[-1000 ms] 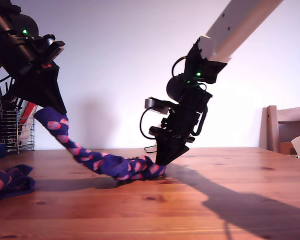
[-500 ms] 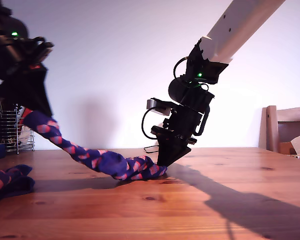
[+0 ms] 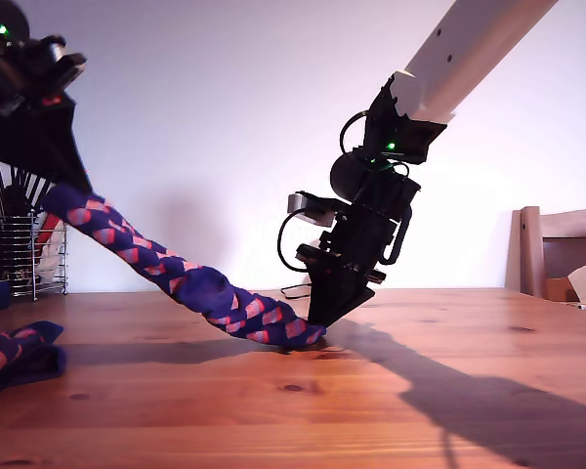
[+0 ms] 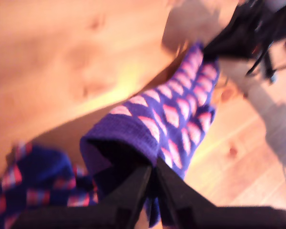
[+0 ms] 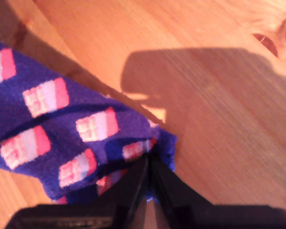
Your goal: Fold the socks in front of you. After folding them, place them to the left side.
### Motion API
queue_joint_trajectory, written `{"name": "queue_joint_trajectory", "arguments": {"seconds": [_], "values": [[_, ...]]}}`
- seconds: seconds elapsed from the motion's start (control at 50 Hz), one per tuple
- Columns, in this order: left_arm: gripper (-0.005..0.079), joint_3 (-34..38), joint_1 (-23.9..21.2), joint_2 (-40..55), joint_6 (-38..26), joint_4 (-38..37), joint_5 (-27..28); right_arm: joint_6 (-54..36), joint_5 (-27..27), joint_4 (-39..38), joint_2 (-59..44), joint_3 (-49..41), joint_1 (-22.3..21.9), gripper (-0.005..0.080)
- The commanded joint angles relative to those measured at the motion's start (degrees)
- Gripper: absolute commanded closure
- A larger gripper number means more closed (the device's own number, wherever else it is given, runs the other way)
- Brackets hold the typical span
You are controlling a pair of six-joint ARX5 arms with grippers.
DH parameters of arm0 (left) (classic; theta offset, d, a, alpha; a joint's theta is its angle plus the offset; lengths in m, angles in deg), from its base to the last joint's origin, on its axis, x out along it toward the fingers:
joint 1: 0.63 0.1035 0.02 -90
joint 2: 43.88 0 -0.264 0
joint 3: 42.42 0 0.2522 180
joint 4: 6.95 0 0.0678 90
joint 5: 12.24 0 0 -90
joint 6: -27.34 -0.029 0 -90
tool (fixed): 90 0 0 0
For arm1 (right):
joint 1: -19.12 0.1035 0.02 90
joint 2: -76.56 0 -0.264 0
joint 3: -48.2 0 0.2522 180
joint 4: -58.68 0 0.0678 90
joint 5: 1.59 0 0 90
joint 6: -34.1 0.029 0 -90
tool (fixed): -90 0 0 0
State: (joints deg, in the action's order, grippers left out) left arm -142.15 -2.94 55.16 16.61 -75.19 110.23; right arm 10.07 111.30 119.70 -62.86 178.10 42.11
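Sock [image 3: 166, 274] stretched taut between my two grippers, running as a slanted line above the wooden table [image 3: 391, 391].

My first gripper [image 4: 152, 174]: raised well off the table at the exterior view's upper left. Jaws pinched together on the ribbed cuff end of the sock; cuff bunches just ahead of the black fingertips. From there the patterned length runs away and down toward the other arm.

My second gripper [image 5: 149, 164]: low, tip at the table surface near the middle of the exterior view. Jaws clamped on the far end of the same sock, a fold of purple knit caught between them. This end touches or nearly touches the wood; cannot tell which. The gripper's shadow falls on the table just past it.

Sock pattern: dark purple-blue ground, pink and red blocks.

Second sock [image 3: 15, 357]: crumpled heap on the table below my first gripper, at the exterior view's lower left edge, apart from the held one. Also shows, blurred, beside the first gripper's fingers in the first wrist view.

Wire rack [image 3: 24, 254] stands behind my first gripper. Chair back [image 3: 557, 244] beyond the table at the exterior view's right.
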Motion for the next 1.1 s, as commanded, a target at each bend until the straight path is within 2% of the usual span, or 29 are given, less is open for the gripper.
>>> {"name": "queue_joint_trajectory", "arguments": {"seconds": [0.0,0.26,0.56,0.86,1.08], "values": [[0.0762,0.2,-0.3,-0.5,-0.2,-0.5,0.0,-0.1,0.1,1.2,-4.2,-0.6,1.6,0.0763],[0.0762,0.3,-0.9,0.3,-0.2,-0.9,-1.4,-0.3,0.9,2.3,-3.4,-0.5,1.8,0.0763],[0.0762,0.5,-3.1,5.8,-0.5,0.8,-1.2,-1.8,0.3,4.8,-2.5,-0.5,-1.4,0.0763],[0.0762,0.5,-6.8,10.1,-0.7,6.0,-1.2,-4.7,-5.6,6.9,-2.1,-0.5,-3.8,0.0763],[0.0762,0.5,-7.5,10.2,-0.7,7.5,-1.5,-1.2,-5.2,8.0,-1.6,2.8,-5.3,0.0763]]}}
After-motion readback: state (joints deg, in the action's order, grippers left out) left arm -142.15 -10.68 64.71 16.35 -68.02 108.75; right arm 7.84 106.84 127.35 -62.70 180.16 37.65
